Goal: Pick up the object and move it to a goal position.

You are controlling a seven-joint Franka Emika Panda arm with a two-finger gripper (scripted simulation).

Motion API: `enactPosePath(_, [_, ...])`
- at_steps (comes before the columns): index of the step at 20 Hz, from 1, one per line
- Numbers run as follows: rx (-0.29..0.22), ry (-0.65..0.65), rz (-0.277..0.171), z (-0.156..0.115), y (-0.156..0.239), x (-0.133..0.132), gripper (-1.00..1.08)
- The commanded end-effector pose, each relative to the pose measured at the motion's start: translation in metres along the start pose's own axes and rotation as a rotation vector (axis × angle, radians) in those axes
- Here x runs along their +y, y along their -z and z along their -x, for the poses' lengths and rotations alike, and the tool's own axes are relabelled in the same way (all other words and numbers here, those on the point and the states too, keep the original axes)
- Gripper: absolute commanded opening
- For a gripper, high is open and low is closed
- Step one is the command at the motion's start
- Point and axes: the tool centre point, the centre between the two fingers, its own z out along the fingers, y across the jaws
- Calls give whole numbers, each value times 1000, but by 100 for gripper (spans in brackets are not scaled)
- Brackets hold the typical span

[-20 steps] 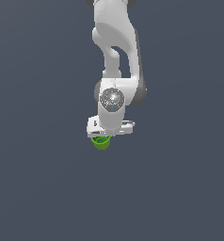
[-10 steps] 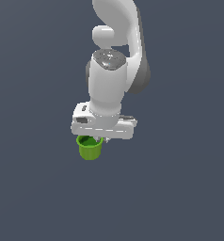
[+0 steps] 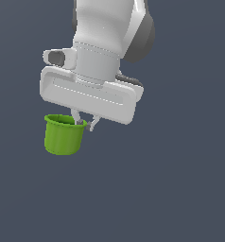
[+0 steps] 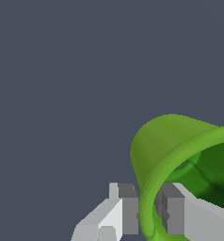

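The small bright green cup [image 3: 63, 134] hangs upright under my white gripper [image 3: 85, 124] in the exterior view, held by its rim on the side toward that view's right. The fingers are closed on the cup's wall, one inside and one outside. In the wrist view the cup [image 4: 168, 141] fills the lower corner, with one finger [image 4: 125, 207] outside the rim and the other finger [image 4: 177, 212] inside it. The cup is lifted clear of the dark surface.
Only the plain dark grey ground [image 3: 180, 189] shows around the arm. The white arm's wrist and hand body [image 3: 88, 94] fill the upper middle of the exterior view.
The arm and the cup have come much closer to the exterior camera and look larger. The cup stays in the fingers and has shifted toward that view's left.
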Motion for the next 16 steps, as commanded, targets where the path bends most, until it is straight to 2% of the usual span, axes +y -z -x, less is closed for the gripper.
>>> enactPosePath(1, [77, -41, 21, -20, 30, 10, -100])
enactPosePath(4, [147, -78, 43, -36, 59, 19, -100])
enactPosePath(8, [213, -113, 66, -48, 87, 28, -100])
enactPosePath(16, [281, -149, 91, -58, 118, 36, -100])
